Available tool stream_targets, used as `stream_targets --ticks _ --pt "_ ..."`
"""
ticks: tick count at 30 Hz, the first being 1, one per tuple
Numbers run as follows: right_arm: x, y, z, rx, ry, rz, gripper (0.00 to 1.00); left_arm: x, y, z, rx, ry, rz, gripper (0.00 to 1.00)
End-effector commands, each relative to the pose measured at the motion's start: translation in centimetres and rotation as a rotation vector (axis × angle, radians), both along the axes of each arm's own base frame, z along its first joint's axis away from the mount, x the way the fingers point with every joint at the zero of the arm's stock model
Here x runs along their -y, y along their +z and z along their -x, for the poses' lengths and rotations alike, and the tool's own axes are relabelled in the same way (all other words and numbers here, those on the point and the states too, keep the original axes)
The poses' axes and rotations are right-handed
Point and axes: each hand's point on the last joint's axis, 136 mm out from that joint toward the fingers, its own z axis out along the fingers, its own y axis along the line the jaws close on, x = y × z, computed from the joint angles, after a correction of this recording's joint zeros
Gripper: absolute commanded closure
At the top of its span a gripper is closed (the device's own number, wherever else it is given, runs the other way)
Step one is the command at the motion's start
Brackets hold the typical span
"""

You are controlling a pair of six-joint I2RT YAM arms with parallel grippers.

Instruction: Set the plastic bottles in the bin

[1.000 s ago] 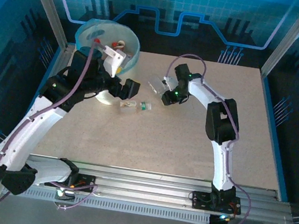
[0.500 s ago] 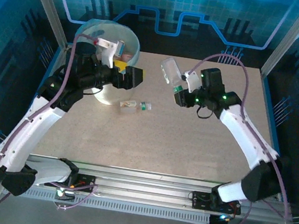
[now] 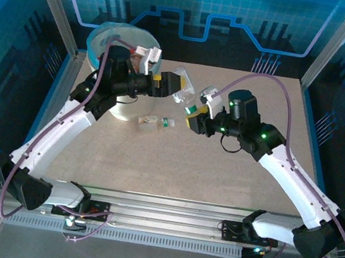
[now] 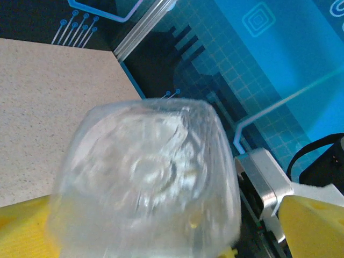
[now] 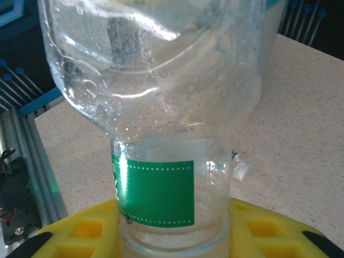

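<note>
A clear plastic bottle (image 3: 184,95) with a green label (image 5: 156,191) hangs in the air above the table, right of the bin (image 3: 102,37). My right gripper (image 3: 195,115) is shut on its label end, and yellow pads (image 5: 80,231) sit on both sides of it. My left gripper (image 3: 176,84) stands open around the bottle's other end. In the left wrist view the bottle's base (image 4: 145,177) lies between the yellow fingers (image 4: 314,226), and a gap shows at the right finger. A second small clear bottle (image 3: 154,122) with a green band round its neck lies on the table below them.
The white bin with its light-blue bag stands at the table's far left corner, right behind the left arm. Metal frame posts (image 3: 55,1) rise at both far corners. A rail (image 3: 179,217) runs along the near edge.
My right gripper lifted the clear bottle off the table and carried it left. My left gripper swung right from the bin and now brackets the bottle's base.
</note>
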Motion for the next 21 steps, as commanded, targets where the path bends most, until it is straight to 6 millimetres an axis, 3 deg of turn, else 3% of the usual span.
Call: stream_targets --ticks 1,14,21 --pt "-1.2 2.3 0.6 0.035 0.042 -0.04 0.64 0.5 0.1 0.4 -0.006 -0.034 0.02 0.06" --pt "-1.8 2.7 0.8 0.014 0.035 -0.036 0.5 -0.1 0.2 0.9 0.005 -0.02 -0.032 0.37" --pt "-2.0 3.8 0.5 0.037 0.014 -0.028 0.39 -2.2 2.1 0.2 0.06 0.079 -0.049 0.54"
